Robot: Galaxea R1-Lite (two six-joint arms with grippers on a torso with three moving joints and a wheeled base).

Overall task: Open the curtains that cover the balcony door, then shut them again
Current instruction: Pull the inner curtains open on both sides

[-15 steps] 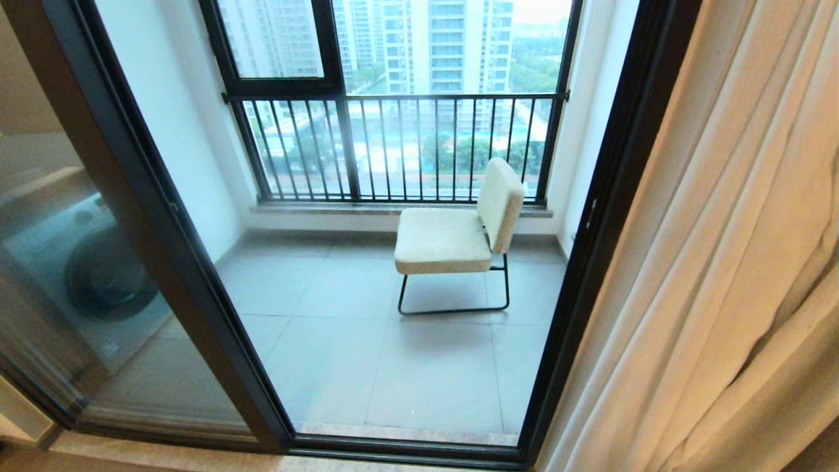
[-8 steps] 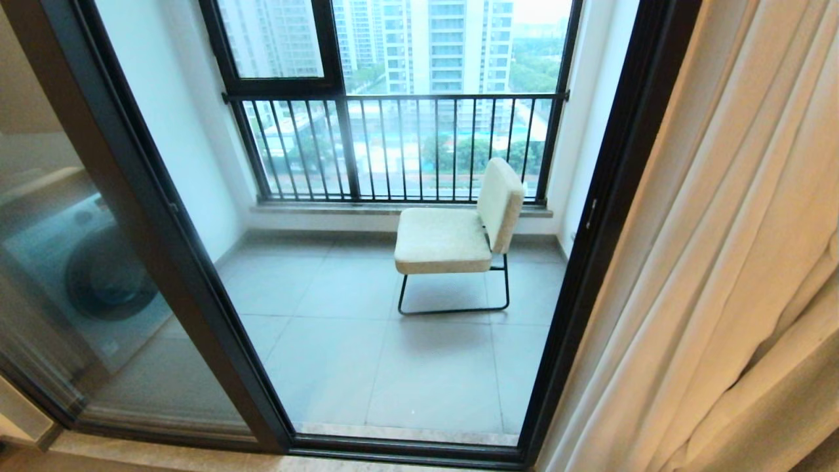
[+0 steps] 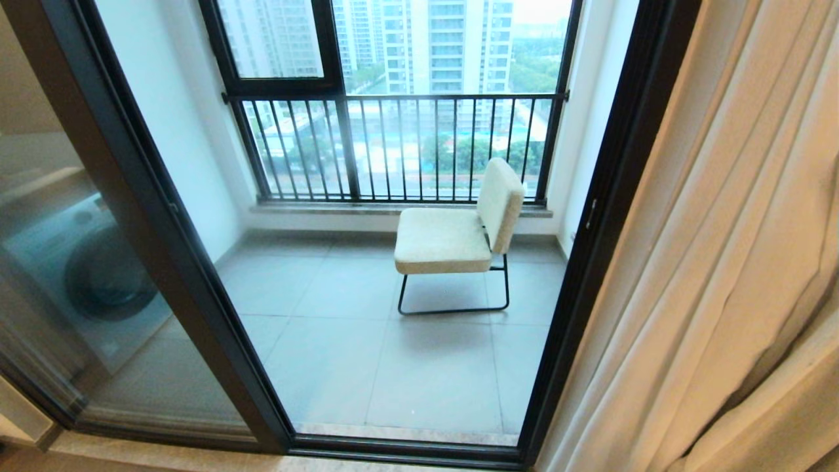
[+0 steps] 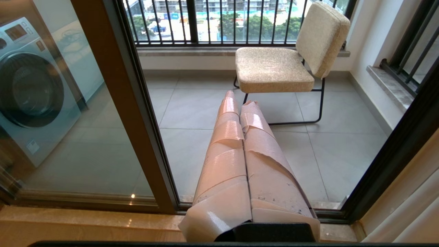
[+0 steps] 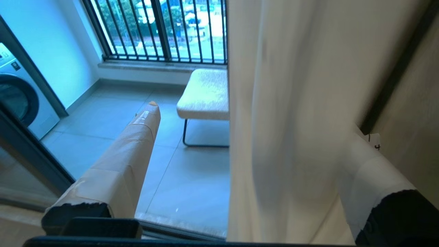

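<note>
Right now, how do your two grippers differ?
The left gripper is shut, fingers pressed together; the right gripper is open wide. The left gripper points at bare balcony floor before the chair, with nothing between its fingers; the right gripper has the curtain hanging between its spread fingers, not gripped. Both have fingers wrapped in tan tape, and both face the balcony.

one chair (image 3: 459,229) on the balcony floor (image 3: 367,367), one washing machine (image 3: 92,282) behind the glass, one curtain (image 3: 721,262) bunched at the door's right edge.
</note>
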